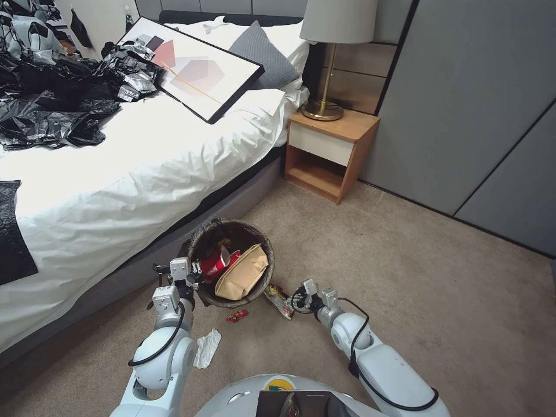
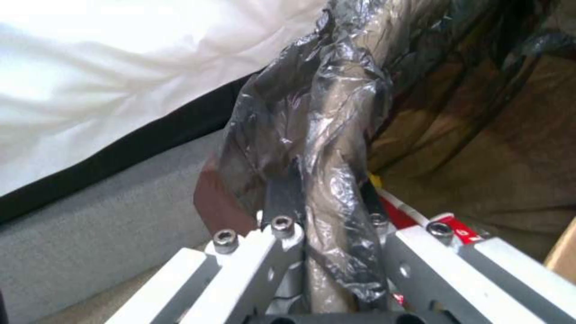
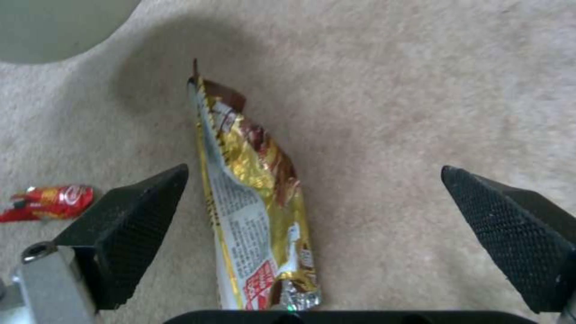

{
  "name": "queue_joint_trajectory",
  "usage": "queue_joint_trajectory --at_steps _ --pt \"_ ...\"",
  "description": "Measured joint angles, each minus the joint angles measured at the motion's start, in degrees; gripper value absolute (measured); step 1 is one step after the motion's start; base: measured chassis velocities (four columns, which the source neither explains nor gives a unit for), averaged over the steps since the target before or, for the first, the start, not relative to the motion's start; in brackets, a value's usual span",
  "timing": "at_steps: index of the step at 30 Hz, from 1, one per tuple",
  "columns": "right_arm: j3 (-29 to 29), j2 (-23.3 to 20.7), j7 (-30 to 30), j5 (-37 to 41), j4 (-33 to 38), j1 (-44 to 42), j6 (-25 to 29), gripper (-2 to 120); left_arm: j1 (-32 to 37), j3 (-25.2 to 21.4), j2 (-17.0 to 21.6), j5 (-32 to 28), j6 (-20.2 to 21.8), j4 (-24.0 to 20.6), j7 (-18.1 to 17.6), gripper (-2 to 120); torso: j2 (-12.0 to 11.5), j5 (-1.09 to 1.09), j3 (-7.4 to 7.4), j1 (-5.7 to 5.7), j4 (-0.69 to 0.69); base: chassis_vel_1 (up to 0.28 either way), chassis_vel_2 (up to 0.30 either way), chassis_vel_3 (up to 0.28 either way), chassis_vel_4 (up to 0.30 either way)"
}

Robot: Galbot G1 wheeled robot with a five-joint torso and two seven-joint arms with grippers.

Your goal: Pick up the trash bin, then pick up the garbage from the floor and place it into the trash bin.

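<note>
My left gripper (image 1: 194,277) clamps the trash bin (image 1: 230,263) rim; my right gripper (image 3: 312,216), jaws spread, should straddle the gold snack wrapper (image 3: 255,211) squarely.

A bedroom: a white-sheeted bed (image 1: 145,162) stood beside a wooden nightstand (image 1: 330,153) bearing a brass lamp (image 1: 333,52), over beige carpet (image 1: 434,278).

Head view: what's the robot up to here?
Left gripper is shut on the bin rim, holding it beside the bed. A red cup and paper bag are inside. Right gripper is open, low over a gold wrapper on the carpet. A red wrapper and tissue remain on the floor.
</note>
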Motion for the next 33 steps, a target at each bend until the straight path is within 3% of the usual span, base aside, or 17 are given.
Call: queue_joint_trajectory --at_steps 14,28,33 --pt "-2.66 2.85 -3.48 -5.75 -9.89 4.47 1.32 100 0.06 0.41 -0.46 0.84 0.00 0.25 0.00 3 0.00 -0.01 0.00 0.00 0.00 0.000 0.000 0.000 0.000" --pt "-4.03 5.83 -3.09 -9.39 -18.07 6.70 4.17 100 0.11 0.91 -0.84 1.46 -0.04 0.53 0.02 3 0.01 -0.03 -0.01 0.00 -0.02 0.000 0.000 0.000 0.000" --pt "-3.92 5.84 -2.99 -9.72 -18.55 6.66 4.55 89 0.10 0.92 -0.85 1.49 -0.04 0.53 0.02 3 0.01 -0.02 -0.01 0.00 -0.01 0.000 0.000 0.000 0.000"
